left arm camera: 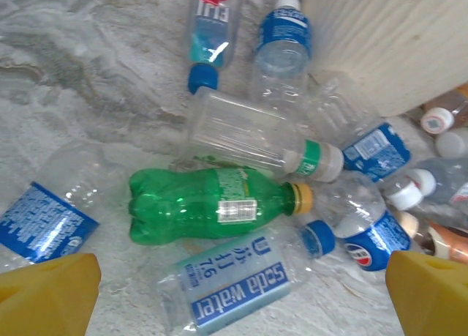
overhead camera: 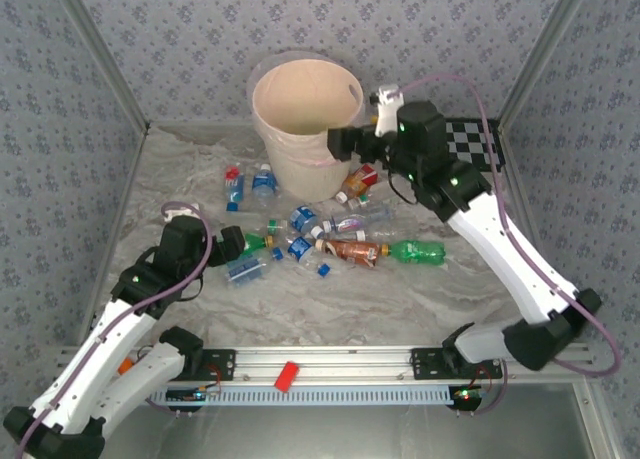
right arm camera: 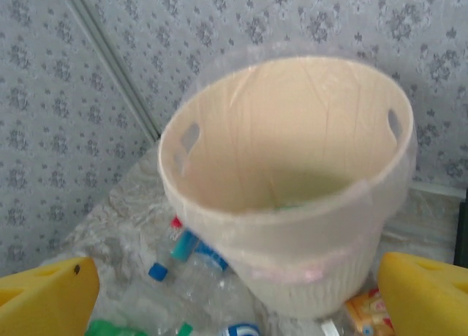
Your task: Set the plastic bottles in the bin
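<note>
The bin [overhead camera: 285,159] stands upright at the far middle of the bench [overhead camera: 330,309]. The bottles [overhead camera: 300,247] lie loose on the bench in front of it.

The right end effector [overhead camera: 345,142] hangs at the bin's right rim, well above the bench. It is released: its yellow fingers [right arm camera: 424,292] are spread wide with nothing between them. The right wrist view looks into the bin's open mouth, where a faint green tint shows at the bottom; I cannot tell what it is.

The left end effector [overhead camera: 232,244] hovers well above the left edge of the pile. It too is released, with its fingers [left arm camera: 47,292] far apart.

- Ahead of them a green bottle [left arm camera: 212,204] lies on its side, its yellow cap to the right.
- A soda-water bottle [left arm camera: 234,288] lies just beside it, on the near side.
- A clear bottle [left arm camera: 248,131] with a green band lies against its far side.
- Beyond these, 2 blue-labelled bottles [left arm camera: 285,43] lie near the bin's wall.

In the top view, a brown bottle [overhead camera: 355,251] and a second green bottle [overhead camera: 418,251] lie at the right end of the pile. An orange-red bottle [overhead camera: 362,179] rests by the bin's base, under the right arm.
</note>
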Tool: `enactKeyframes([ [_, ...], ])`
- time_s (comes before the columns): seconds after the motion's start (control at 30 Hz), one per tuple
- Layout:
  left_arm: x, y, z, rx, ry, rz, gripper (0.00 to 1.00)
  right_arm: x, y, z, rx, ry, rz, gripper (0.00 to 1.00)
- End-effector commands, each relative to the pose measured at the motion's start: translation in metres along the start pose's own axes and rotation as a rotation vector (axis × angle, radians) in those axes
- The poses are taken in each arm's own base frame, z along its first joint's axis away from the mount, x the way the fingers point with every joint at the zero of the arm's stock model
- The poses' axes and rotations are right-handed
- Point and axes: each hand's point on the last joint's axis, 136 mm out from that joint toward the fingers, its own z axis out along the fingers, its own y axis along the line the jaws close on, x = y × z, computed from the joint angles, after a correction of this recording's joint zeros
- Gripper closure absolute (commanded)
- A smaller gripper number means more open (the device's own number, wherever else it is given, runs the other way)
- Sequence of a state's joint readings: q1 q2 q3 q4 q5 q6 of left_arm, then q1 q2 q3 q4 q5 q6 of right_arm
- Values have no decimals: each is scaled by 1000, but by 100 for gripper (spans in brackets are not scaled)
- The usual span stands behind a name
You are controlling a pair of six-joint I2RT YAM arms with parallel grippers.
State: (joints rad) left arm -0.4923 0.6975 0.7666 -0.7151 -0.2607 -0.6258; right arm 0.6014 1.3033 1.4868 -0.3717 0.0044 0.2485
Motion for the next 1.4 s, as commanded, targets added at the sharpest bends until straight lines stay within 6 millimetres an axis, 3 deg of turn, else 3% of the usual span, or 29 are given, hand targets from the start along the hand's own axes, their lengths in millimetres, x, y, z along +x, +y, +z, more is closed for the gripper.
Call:
enactKeyframes([
  [0.0, -5, 14, 5, -81, -24, -27, 0, 20, 0, -23, -8, -5, -28, 0],
  [0.2, -2, 31, 27, -139, 92, -84, 0, 76, -3, -51, -35, 69, -30, 0],
  [0.33, -1, 56, 40, -187, 143, -149, 0, 93, -2, -66, -57, 100, -38, 0],
  [0.57, 6, 92, 55, -285, 259, -244, 0, 103, -4, -82, -65, 101, -61, 0],
  [0.87, 17, 122, 58, -482, 453, -91, 1, 115, -2, -87, -95, 91, -65, 0],
  [1.07, 18, 127, 64, -492, 504, -7, 8, 118, -3, -93, -99, 90, -78, 0],
  [1.27, 31, 127, 76, -468, 572, -16, 9, 121, -5, -100, -104, 77, -76, 0],
  [1.37, 37, 129, 84, -474, 619, -20, 15, 121, -6, -101, -102, 70, -73, 0],
])
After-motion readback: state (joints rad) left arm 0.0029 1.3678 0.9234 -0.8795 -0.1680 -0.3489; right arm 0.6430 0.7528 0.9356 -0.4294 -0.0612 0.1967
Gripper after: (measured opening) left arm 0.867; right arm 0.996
